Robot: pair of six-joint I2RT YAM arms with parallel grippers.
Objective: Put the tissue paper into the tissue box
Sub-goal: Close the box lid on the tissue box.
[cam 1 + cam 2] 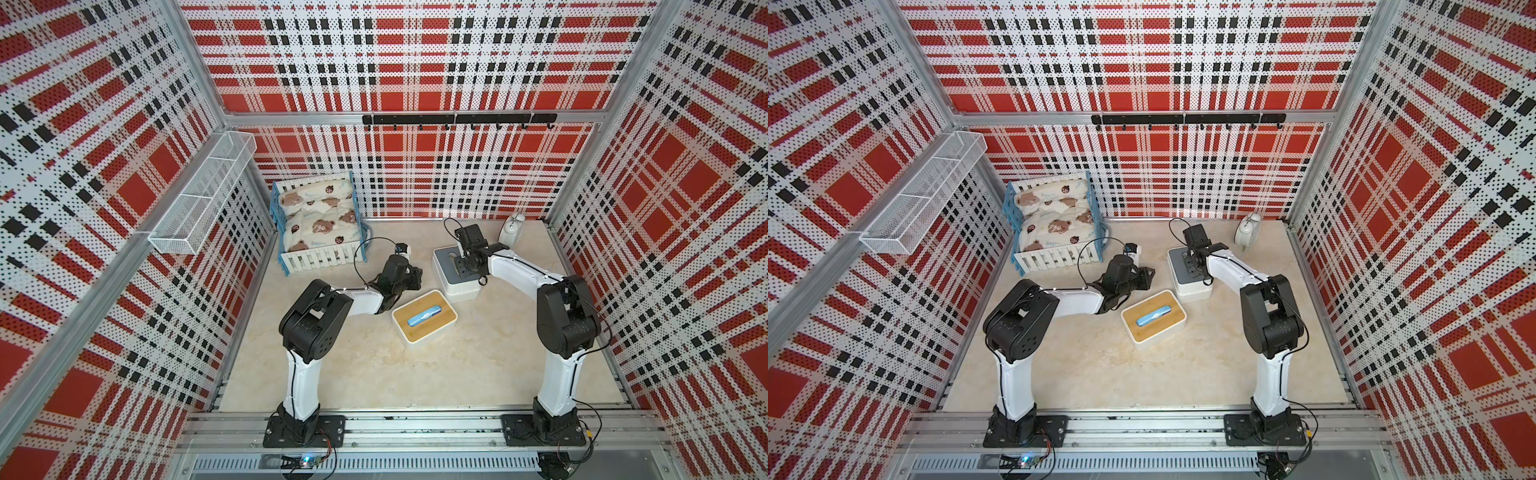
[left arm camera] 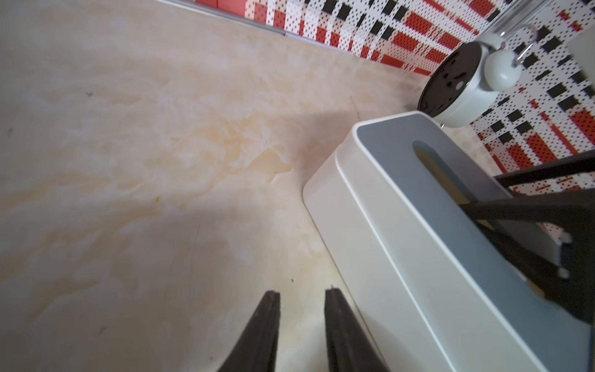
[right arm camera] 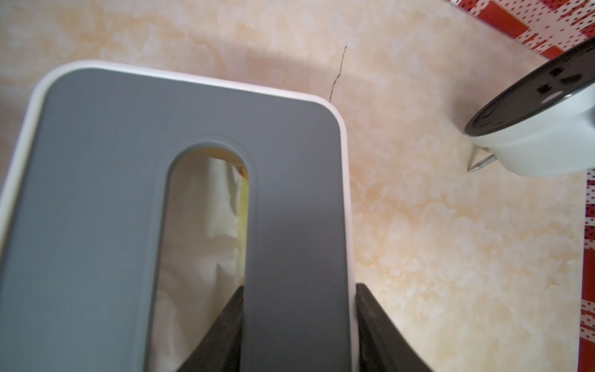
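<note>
Nearest, of two tissue boxes, the wooden-lidded box (image 1: 415, 332) sits with something blue in its slot. Just beyond it the left gripper (image 2: 302, 291) hovers over the marble table (image 2: 128, 161), its fingers slightly spread and empty. The grey-lidded tissue box (image 3: 96, 193) stands next. The right gripper (image 3: 299, 288) straddles its lid, one finger in the slot and one outside, seemingly pinching that strip. The tissue paper (image 3: 199, 241), white and crumpled, lies inside under the slot. Farthest back are one alarm clock (image 1: 512, 230) and one doll bed (image 1: 316, 220).
</note>
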